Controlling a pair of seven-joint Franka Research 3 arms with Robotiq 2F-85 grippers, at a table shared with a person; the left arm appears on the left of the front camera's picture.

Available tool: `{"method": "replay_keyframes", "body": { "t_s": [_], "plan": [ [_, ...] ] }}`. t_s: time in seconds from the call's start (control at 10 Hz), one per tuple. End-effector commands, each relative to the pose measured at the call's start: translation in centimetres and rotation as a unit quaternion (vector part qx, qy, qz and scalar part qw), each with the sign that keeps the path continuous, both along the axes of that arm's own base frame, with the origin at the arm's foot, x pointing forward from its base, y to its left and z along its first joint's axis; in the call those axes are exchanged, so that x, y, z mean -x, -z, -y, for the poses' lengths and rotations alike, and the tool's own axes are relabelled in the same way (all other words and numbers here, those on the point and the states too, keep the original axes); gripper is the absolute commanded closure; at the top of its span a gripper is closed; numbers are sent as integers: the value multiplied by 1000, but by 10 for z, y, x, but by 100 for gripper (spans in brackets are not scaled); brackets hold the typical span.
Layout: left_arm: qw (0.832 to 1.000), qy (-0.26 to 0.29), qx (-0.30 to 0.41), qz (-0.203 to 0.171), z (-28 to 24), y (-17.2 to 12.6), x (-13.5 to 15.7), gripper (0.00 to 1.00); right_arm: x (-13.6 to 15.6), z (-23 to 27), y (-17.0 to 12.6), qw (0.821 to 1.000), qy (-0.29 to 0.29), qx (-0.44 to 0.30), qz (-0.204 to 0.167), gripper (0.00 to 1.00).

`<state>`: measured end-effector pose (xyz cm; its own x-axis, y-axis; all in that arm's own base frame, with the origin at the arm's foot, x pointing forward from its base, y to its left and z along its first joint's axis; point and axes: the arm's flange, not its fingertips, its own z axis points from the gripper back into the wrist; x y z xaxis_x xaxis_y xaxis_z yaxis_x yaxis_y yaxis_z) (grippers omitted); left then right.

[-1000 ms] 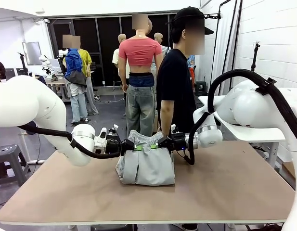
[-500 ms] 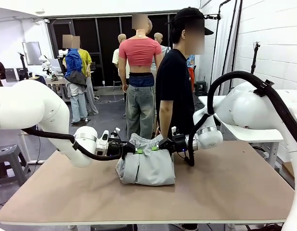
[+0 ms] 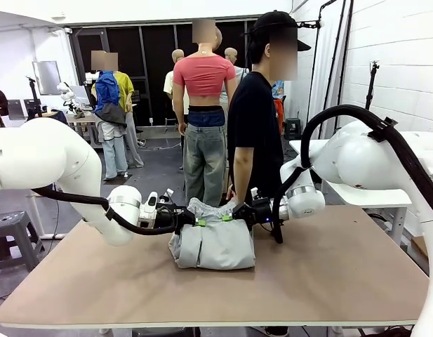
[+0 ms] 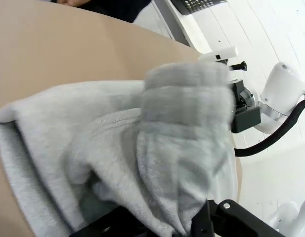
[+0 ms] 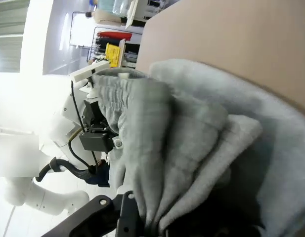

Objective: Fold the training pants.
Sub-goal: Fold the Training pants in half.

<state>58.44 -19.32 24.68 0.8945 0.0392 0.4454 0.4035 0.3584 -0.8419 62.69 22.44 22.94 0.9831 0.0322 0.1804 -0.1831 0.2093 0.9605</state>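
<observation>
**A:** What's biggest?

**B:** The table (image 3: 328, 281) — brown, bare around one bundle near its far edge. Two white arms reach in from either side, and a person (image 3: 255, 119) in a black shirt stands just behind, cut off at the waist by the arms.

**A:** And the pants?

**B:** The pants (image 3: 212, 239) lie folded into a squat grey stack at the middle, the waistband end bunched up on top at the far side. The left gripper (image 3: 195, 222) meets that raised edge from one side, the right gripper (image 3: 230, 217) from the other — green pads touching cloth.

**A:** Are they clamped on it?

**B:** In the left wrist view cloth (image 4: 157, 153) drapes over the fingers and hides the tips, so I cannot tell whether the jaws pinch or have let go. Same in the right wrist view: folds (image 5: 192, 143) spill over the black finger bases, tips buried.

**A:** Any containers?

**B:** None on the table. How many layers the stack has is hard to make out; the lower folds hide under the top one.
</observation>
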Motion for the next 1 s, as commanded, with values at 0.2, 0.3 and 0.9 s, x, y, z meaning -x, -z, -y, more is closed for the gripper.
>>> {"method": "replay_keyframes", "body": {
  "t_s": [0.2, 0.3, 0.9],
  "plan": [
    [999, -24, -33, -33, -25, -7, -2, 7, -8, 31, -2, 997, 34, 56, -29, 5],
    [998, -31, -39, -33, -28, -14, 1, 0, -6, 36, -4, 997, 38, 61, -28, 0],
    [994, -84, -58, 30, -68, -84, 32, 0, 10, 74, -64, 994, 70, 82, 7, 0]
  ]
}}
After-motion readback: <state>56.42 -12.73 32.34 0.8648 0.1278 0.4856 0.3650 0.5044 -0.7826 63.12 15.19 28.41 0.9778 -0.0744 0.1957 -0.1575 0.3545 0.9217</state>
